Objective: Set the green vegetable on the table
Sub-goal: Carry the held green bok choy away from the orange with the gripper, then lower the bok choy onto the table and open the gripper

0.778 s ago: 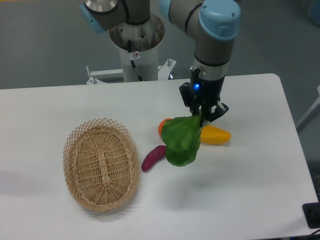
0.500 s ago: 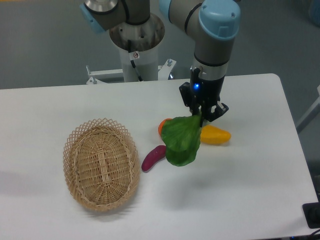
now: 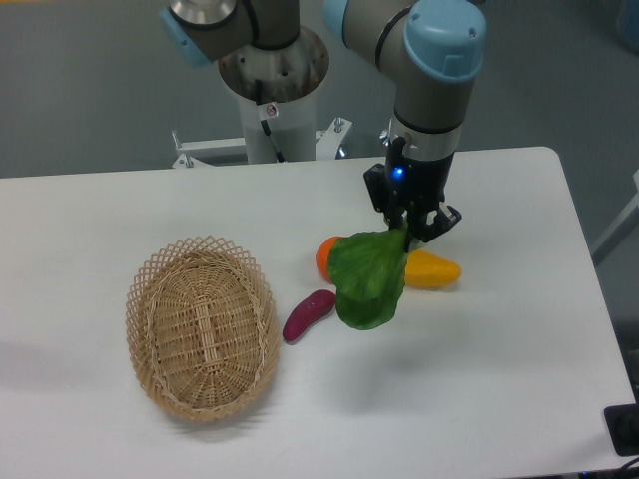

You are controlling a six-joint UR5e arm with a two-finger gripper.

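Note:
The green vegetable (image 3: 366, 281) is a broad crinkled leaf that hangs by its stem from my gripper (image 3: 408, 234). The gripper is shut on the stem and holds the leaf above the white table (image 3: 499, 339), near the table's middle. The leaf covers part of the orange (image 3: 326, 256) behind it and hangs just left of the yellow vegetable (image 3: 432, 269). Its shadow falls on the table below and to the right.
An oval wicker basket (image 3: 202, 326) lies on the left of the table, with nothing in it. A small purple sweet potato (image 3: 308, 314) lies between the basket and the leaf. The arm's base column (image 3: 273, 90) stands behind the table's far edge.
The gripper and the green vegetable have shifted slightly to the right. More of the orange shows. Nothing else has moved.

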